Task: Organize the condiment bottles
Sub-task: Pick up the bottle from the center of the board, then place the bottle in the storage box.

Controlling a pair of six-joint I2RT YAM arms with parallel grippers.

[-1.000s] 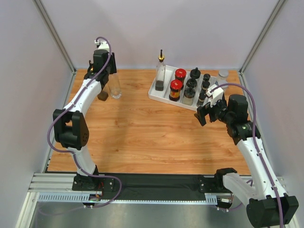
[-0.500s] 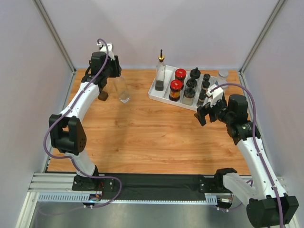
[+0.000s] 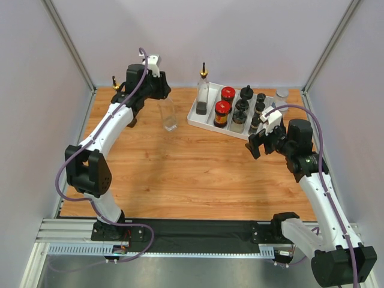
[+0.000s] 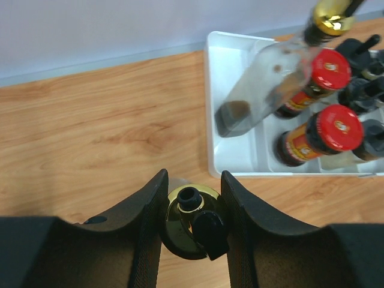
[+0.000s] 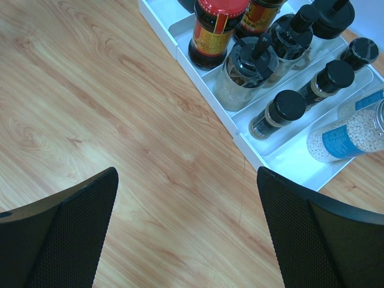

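Wood table (image 3: 180, 174): clear gold-capped bottle (image 3: 170, 117) in L gripper (image 4: 193, 178).

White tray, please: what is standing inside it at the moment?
A tall pourer bottle, two red-lidded jars and several black-capped jars stand inside; they hide the floor of the tray beneath them.

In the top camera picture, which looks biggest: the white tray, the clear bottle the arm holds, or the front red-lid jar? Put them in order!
1. tray
2. clear bottle
3. red-lid jar
The clear bottle looks only slightly bigger than the red-lid jar, so those two are nearly a tie.
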